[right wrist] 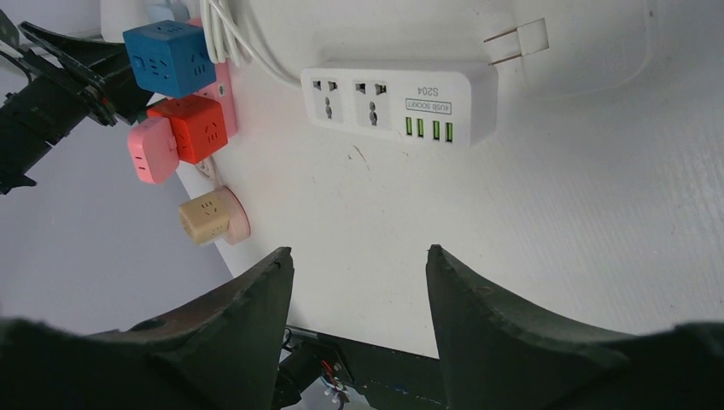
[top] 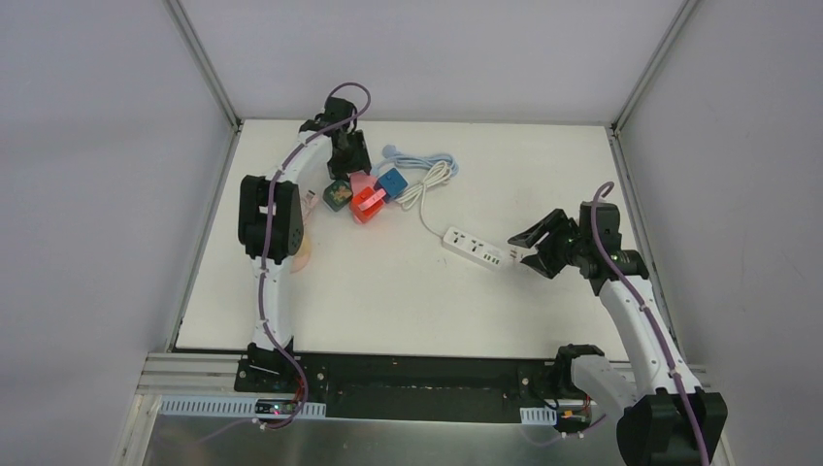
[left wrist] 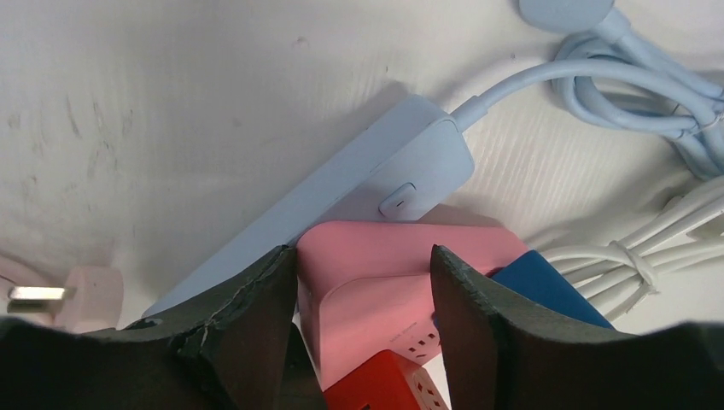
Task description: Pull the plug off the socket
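Observation:
A pale blue power strip, the socket (left wrist: 359, 184), lies at the far side of the table with cube plugs on it. The pink plug (left wrist: 384, 273) sits between my left gripper's (left wrist: 363, 256) two dark fingers, which are part open and not gripping it. A red cube (left wrist: 384, 384) and a blue cube (left wrist: 546, 286) crowd next to it. From above, the left gripper (top: 347, 165) stands over the cluster by the pink plug (top: 361, 184). My right gripper (right wrist: 359, 256) hangs open and empty above bare table, by the end of a white power strip (top: 474, 249).
A tan cube on a pink base (right wrist: 205, 216) sits apart from the pale blue strip. A loose pink plug (left wrist: 77, 295) lies beside it. Bundled white cord (top: 427, 184) and pale blue cord (top: 432, 158) lie behind. A white two-prong plug (right wrist: 516, 43) lies by the white strip (right wrist: 397, 104).

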You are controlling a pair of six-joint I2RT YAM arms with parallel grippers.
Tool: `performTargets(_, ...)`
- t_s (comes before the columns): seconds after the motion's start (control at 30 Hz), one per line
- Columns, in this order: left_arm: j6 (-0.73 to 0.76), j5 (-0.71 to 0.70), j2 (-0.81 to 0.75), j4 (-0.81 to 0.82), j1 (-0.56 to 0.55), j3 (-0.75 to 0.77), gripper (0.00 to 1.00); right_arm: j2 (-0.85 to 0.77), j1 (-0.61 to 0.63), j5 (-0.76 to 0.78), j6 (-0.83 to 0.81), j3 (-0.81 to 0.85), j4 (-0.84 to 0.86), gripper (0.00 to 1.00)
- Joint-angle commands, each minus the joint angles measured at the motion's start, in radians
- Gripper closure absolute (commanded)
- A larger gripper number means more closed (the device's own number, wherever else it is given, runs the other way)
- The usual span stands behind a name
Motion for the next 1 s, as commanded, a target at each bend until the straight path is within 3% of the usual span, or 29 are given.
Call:
performTargets(0.0, -0.033, 0.056, -0.083, -0.074, -0.012, -0.095, 0.44, -0.053, 0.006, 0.012, 0.037, -0.018, -0.013, 0.39)
performTargets(0.3, -0.092, 0.117, -0.208, -0.038, -0.037, -0.289, 0.51, -0.156, 0.015, 0.023, 0.078, -0.066, -0.043, 0.39)
performTargets(0.57, -0.381, 0.092, -0.389, 0.107, -0.128, -0.636, 0.55, -0.137, 0.031, 0.045, 0.064, -0.064, -0.137, 0.39)
performTargets(0.7, -0.450, 0.065, -0.455, 0.107, -0.204, -0.718, 0.56, -0.137, 0.057, 0.058, 0.098, -0.064, -0.127, 0.39)
performTargets(0.83, -0.438, -0.026, -0.536, 0.117, -0.235, -0.754, 0.52, -0.123, 0.107, 0.105, 0.141, -0.060, -0.142, 0.39)
performTargets(0.97, -0.315, -0.085, -0.555, 0.067, -0.227, -0.652, 0.37, -0.115, 0.199, 0.168, 0.201, -0.054, -0.133, 0.38)
